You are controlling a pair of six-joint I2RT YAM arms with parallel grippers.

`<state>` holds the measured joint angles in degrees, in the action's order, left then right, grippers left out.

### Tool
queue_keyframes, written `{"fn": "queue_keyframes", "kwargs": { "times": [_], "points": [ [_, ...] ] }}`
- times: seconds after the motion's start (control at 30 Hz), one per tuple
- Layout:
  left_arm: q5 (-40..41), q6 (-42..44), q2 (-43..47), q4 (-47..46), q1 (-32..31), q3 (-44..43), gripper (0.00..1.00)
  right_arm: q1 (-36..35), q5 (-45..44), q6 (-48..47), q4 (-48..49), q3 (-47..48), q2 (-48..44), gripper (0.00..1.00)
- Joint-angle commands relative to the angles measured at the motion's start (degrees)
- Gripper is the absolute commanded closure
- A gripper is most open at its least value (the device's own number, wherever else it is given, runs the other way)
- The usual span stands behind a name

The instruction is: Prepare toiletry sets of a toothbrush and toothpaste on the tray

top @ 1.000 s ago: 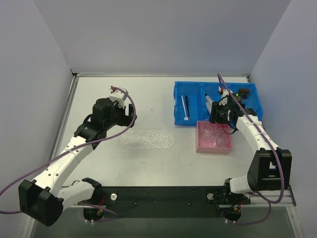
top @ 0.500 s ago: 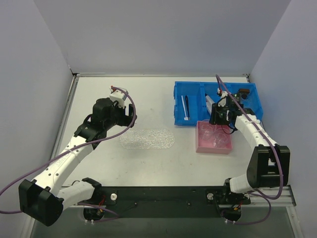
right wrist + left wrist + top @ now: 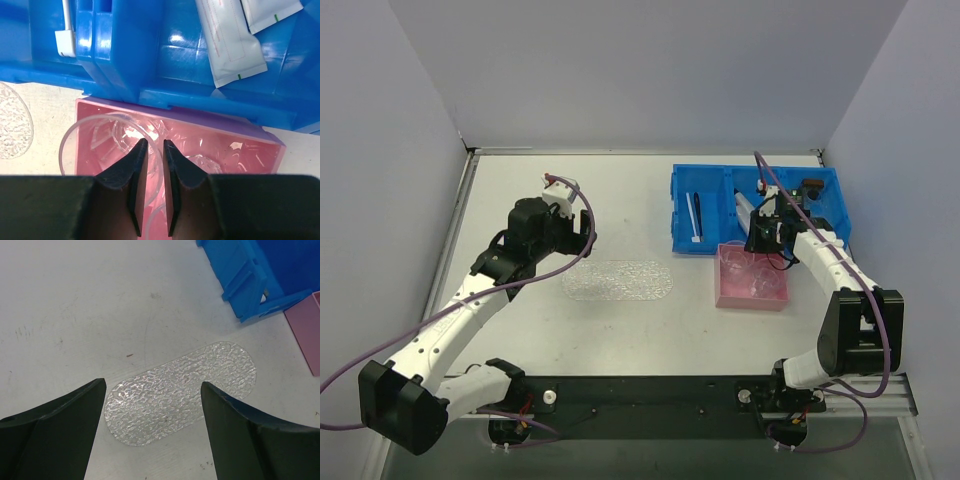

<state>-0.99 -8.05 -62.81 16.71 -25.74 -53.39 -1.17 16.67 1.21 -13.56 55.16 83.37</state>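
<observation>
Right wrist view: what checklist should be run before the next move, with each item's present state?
1. Tray bare, ready for sets: ok.
2. Left gripper open above the tray: ok.
3. Toothpaste tubes lying in the blue bin: ok.
4. White toothbrush lying in the blue bin: ok.
5. Right gripper over a task item: ok; it is at a clear cup in the pink box.
6. Cup gripped: cannot tell.

Tray is showing clear with pebbled texture, worktop is looking off-white and scuffed, bin is reading bright blue, box pink, toothbrush white, toothpaste silvery-white with small green marks, cups clear.
</observation>
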Motion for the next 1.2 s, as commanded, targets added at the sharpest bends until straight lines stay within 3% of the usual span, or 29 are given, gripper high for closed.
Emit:
{"fn": "queue_keyframes", "kwargs": {
  "times": [0.0, 0.2, 0.43, 0.77, 0.83, 0.9, 1.17],
  "points": [
    [-1.20, 0.58, -0.12, -1.77, -0.02, -1.81, 0.13, 0.03, 1.53, -0.77, -0.50, 0.13, -1.11, 0.89],
    [-1.12, 0.41, -0.12, -1.68, -0.02, -1.72, 0.13, -0.06, 1.09, -0.86, -1.90, 0.65, -1.72, 1.00],
    [-1.64, 0.06, -0.21, -1.86, -0.02, -1.81, 0.13, -0.32, 1.18, -0.25, -2.35, 0.30, -6.28, 1.00],
    [-1.64, -1.00, -0.04, -2.38, -0.10, -1.55, 0.14, -4.10, -8.66, 0.28, -3.13, 0.48, -17.61, 1.00],
    [-1.64, -1.09, 0.05, -2.73, -0.10, -1.46, 0.20, -6.73, -13.31, 0.54, -5.06, 2.05, -19.29, 1.00],
    [-1.99, -0.74, 0.23, -2.74, -0.19, -1.46, 0.32, -10.93, -16.48, 0.98, -6.91, 3.46, -21.49, 1.00],
    [-5.76, -2.58, 0.66, -5.10, -1.77, -0.93, 0.30, -26.85, -25.80, 6.77, -7.62, 6.89, -22.83, 1.00]
  ]
}}
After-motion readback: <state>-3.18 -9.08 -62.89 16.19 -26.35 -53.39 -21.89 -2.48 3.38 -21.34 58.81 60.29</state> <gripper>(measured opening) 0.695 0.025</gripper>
